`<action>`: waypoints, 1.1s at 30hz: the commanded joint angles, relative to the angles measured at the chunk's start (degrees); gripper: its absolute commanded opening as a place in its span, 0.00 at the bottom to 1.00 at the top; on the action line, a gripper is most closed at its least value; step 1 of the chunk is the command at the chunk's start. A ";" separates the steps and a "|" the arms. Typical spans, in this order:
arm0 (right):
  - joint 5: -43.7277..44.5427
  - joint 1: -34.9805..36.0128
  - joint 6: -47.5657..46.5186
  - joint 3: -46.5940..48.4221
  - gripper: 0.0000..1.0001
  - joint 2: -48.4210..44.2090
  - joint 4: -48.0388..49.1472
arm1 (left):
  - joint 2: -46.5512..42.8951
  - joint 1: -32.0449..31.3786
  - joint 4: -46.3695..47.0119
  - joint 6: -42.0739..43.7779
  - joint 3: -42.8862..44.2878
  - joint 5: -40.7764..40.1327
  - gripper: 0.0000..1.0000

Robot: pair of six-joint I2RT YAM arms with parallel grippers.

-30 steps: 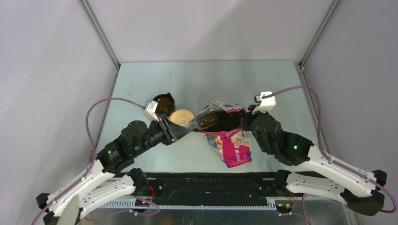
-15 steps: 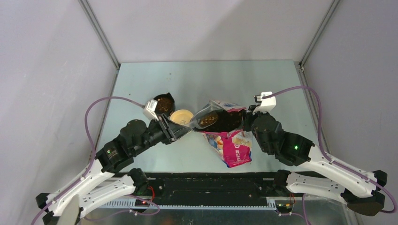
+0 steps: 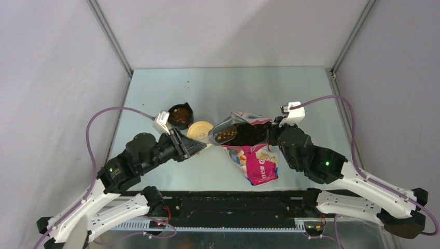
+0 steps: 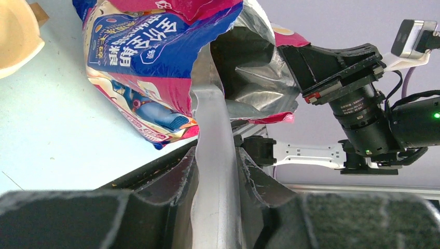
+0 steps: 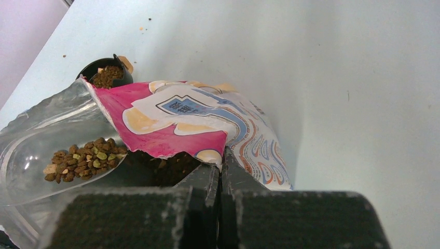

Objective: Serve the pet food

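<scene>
My left gripper [image 3: 191, 146] is shut on the handle of a clear plastic scoop [image 3: 222, 130], which also shows in the left wrist view [image 4: 210, 135]. The scoop holds a small heap of brown pet food [image 5: 83, 161] at the mouth of the pink-and-blue bag [image 3: 257, 158]. My right gripper [image 5: 220, 158] is shut on the bag's torn rim [image 5: 212, 155] and holds it open; more kibble [image 5: 166, 166] lies dark inside. A black bowl [image 3: 180, 114] with kibble sits at the far left, and shows in the right wrist view [image 5: 106, 72]. A tan bowl [image 3: 201, 129] sits beside the scoop.
The black rail [image 3: 228, 207] runs along the table's near edge. Grey walls close in the table on both sides and at the back. A few loose crumbs [image 5: 141, 28] lie on the far table surface.
My left arm has drawn back only slightly to the left, keeping the scoop with its kibble at the bag's mouth. The right arm and bag have held still.
</scene>
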 commanded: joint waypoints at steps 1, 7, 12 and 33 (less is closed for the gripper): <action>2.98 0.46 -0.36 1.71 0.00 -2.37 4.66 | 0.43 0.25 -2.62 2.78 2.36 -1.28 0.00; 3.11 0.39 -0.27 1.71 0.00 -2.43 4.61 | 0.99 0.22 -2.11 3.22 2.63 -0.24 0.00; 3.28 0.46 -0.19 1.73 0.00 -2.22 4.65 | 2.86 0.23 4.56 3.34 -0.15 0.73 0.00; 6.03 0.24 -0.89 1.71 0.00 -1.82 4.58 | 7.00 0.60 9.98 4.68 -1.85 3.23 0.00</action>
